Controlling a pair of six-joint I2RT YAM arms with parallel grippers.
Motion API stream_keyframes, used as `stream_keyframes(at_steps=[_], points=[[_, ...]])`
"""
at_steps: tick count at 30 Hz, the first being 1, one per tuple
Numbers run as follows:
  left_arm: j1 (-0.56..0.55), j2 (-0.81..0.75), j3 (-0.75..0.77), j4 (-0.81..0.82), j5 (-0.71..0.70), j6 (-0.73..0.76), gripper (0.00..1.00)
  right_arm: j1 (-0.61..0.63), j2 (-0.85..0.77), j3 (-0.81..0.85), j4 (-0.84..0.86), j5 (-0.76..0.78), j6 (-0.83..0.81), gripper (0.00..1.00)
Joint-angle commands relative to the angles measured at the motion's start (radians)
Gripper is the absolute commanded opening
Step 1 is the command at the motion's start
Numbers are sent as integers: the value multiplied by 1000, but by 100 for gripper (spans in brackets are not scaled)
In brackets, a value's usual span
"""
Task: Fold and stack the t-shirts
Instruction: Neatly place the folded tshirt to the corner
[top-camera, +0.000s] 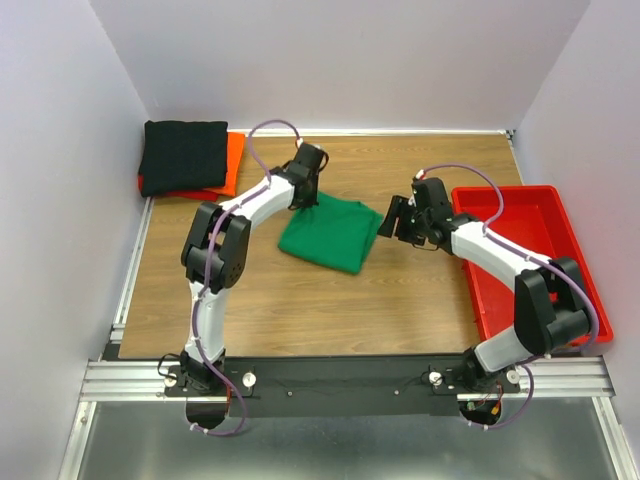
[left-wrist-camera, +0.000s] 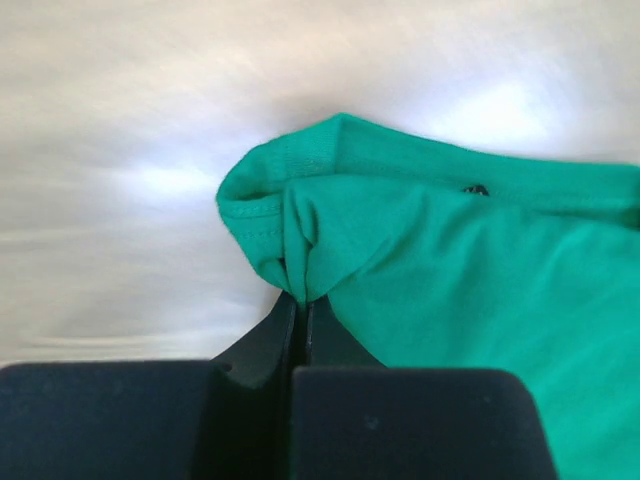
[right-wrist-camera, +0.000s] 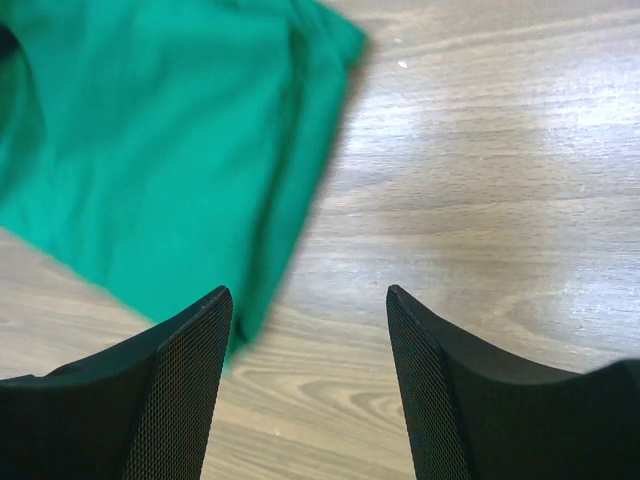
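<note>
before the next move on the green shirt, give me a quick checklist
1. left end effector shut on a bunched edge of the green t-shirt: ok
2. How many cloth layers that pinch holds: cannot tell
3. right end effector gripping the shirt: not ok; it is open over the bare table beside the shirt's edge
4. Stack ready to receive it: ok; the black t-shirt lies folded on the orange-red t-shirt in the far left corner
5. Shirt apart from the red tray: ok
</note>
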Motion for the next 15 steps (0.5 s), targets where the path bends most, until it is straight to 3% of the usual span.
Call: stream_keyframes(at_steps=[1,8,15], points=[[10,68,179,-160,-348,66,0,-4,-71,-21,0,-40,-7,70],[52,216,448,-276,-575,149,0,-3,-119,-37,-6,-57,-7,69],[131,251,598,-281,-704,278,0,-1,-137,-24,-36,-58,-10,69]])
